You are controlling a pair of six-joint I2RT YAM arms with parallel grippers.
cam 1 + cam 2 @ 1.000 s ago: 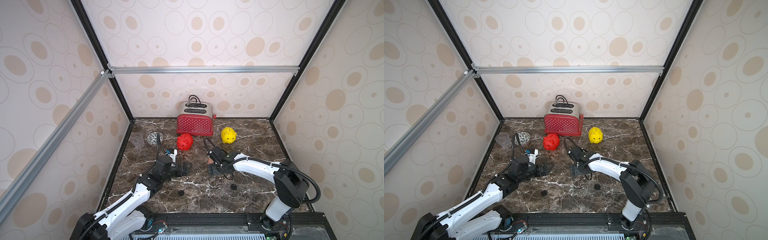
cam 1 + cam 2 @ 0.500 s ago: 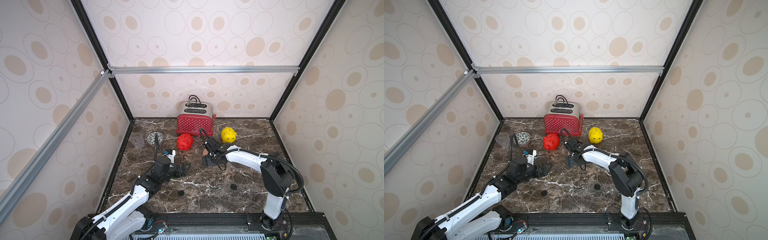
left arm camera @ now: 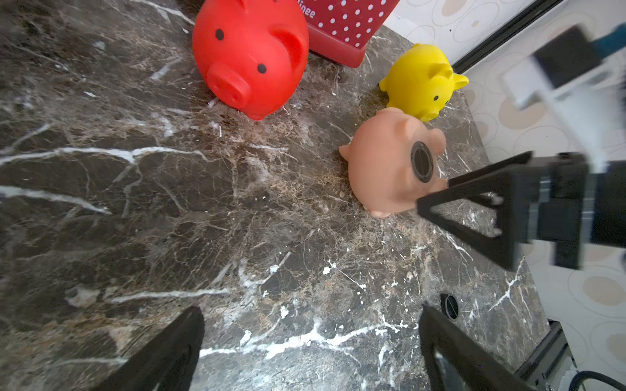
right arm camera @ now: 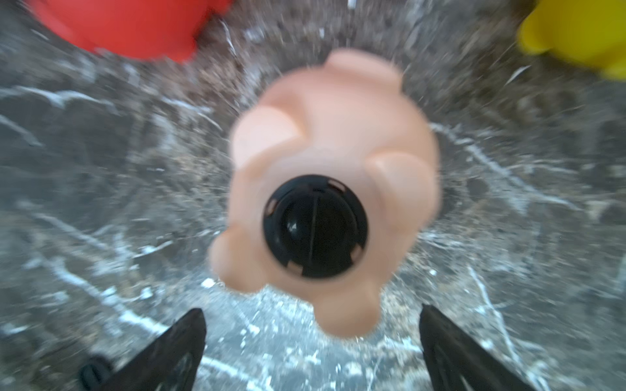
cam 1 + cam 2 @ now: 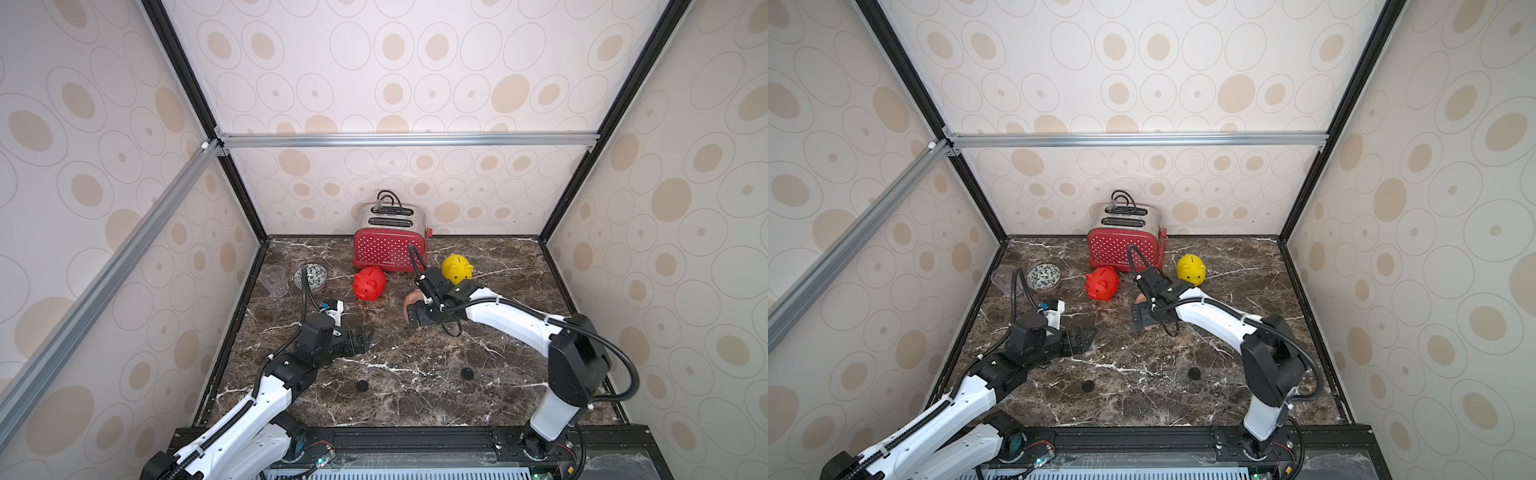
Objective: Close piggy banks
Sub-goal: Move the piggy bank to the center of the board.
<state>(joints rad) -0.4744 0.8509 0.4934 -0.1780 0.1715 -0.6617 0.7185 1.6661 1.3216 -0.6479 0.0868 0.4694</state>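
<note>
Since a second ago, brings the right gripper (image 5: 415, 315) a little farther back toward the red polka-dot toaster (image 5: 386, 249), jaws spread wide and clasping nothing, right by the peach-pink piggy bank (image 3: 382, 169) lying on its side on the marble tabletop (image 5: 415, 399) with a black plug (image 4: 315, 225) in its belly hole. Leaves the left gripper (image 5: 362, 337) released too, low over the marble. Puts the red piggy bank (image 5: 369, 284) and yellow piggy bank (image 5: 456, 268) upright close by the toaster, with two loose black plugs (image 5: 362, 385) near the front.
</note>
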